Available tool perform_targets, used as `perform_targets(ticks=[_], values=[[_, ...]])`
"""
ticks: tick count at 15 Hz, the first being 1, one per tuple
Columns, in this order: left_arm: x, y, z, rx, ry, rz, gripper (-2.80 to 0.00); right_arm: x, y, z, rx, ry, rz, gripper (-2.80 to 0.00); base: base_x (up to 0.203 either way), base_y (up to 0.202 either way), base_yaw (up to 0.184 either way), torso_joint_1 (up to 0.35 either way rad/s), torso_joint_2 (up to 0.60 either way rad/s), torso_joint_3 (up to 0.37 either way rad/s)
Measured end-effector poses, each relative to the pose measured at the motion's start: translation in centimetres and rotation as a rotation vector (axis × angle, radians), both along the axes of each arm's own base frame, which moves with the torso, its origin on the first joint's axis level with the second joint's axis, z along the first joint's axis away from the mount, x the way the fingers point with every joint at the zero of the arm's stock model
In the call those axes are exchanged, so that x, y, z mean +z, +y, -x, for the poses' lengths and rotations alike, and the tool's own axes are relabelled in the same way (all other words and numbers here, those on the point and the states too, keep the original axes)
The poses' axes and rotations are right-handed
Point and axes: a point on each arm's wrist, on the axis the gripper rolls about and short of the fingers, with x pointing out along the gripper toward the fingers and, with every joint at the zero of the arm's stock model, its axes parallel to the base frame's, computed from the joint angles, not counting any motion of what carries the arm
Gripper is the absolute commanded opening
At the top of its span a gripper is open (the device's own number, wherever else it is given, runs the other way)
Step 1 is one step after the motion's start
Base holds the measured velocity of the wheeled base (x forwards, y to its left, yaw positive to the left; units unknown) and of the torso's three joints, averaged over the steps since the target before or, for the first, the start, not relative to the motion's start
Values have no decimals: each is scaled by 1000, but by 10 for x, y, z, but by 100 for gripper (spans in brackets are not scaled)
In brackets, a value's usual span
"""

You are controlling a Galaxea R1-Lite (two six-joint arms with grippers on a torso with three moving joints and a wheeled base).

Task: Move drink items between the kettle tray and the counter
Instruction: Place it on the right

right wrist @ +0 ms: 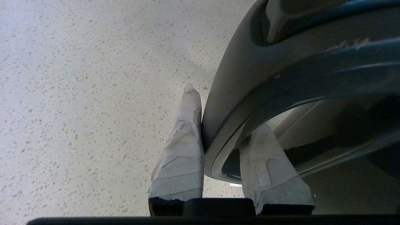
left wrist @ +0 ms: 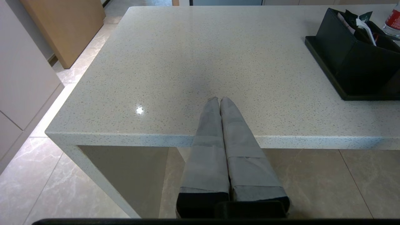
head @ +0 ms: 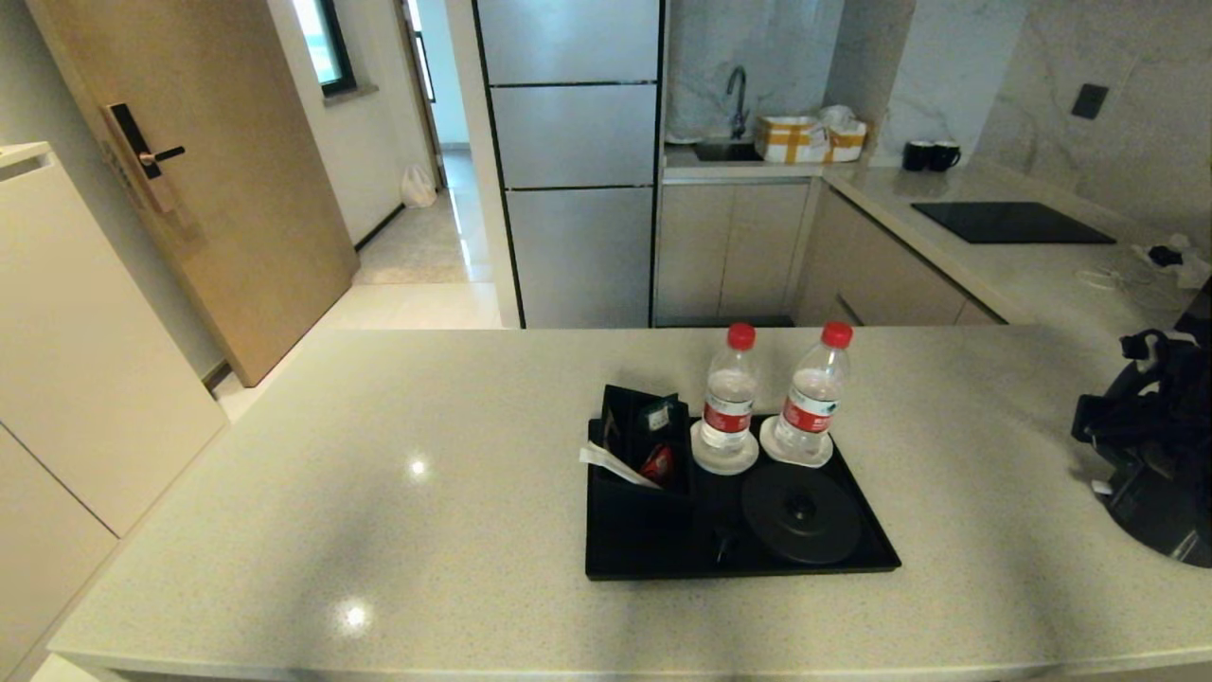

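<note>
A dark grey kettle point(head: 1167, 516) is over the counter's point(head: 379, 474) far right end, cut off by the edge of the head view. My right gripper point(right wrist: 225, 125) is shut on the kettle's loop handle point(right wrist: 250, 93), one finger outside the loop and one inside. Its black wrist point(head: 1136, 407) shows above the kettle. The black kettle tray point(head: 644, 535) lies mid-counter, its round base disc point(head: 801, 511) bare. Two red-capped clear bottles point(head: 729, 398) point(head: 812, 398) stand on white saucers at the tray's back. My left gripper point(left wrist: 219, 99) is shut and empty over the counter's front edge.
A black sachet box point(head: 644, 436) fills the tray's back left part. A black hob point(head: 1011, 223) and two dark mugs point(head: 930, 155) lie on the rear worktop to the right. Open speckled counter stretches left of the tray.
</note>
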Motion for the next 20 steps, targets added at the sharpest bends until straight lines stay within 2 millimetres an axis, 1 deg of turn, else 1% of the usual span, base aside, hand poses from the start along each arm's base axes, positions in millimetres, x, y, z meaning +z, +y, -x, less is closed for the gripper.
perform_targets(ticks=[11, 12, 20], values=[[0, 0, 0, 0, 0, 0, -280, 5, -4, 5, -27, -38, -45, -280, 0, 0, 0, 0, 0, 0], [0, 0, 0, 0, 0, 0, -280, 5, -4, 6, -29, -36, -46, 0, 0, 0, 0, 0, 0, 0], [0, 0, 0, 0, 0, 0, -280, 5, -5, 11, -36, -36, -53, 0, 0, 0, 0, 0, 0, 0]])
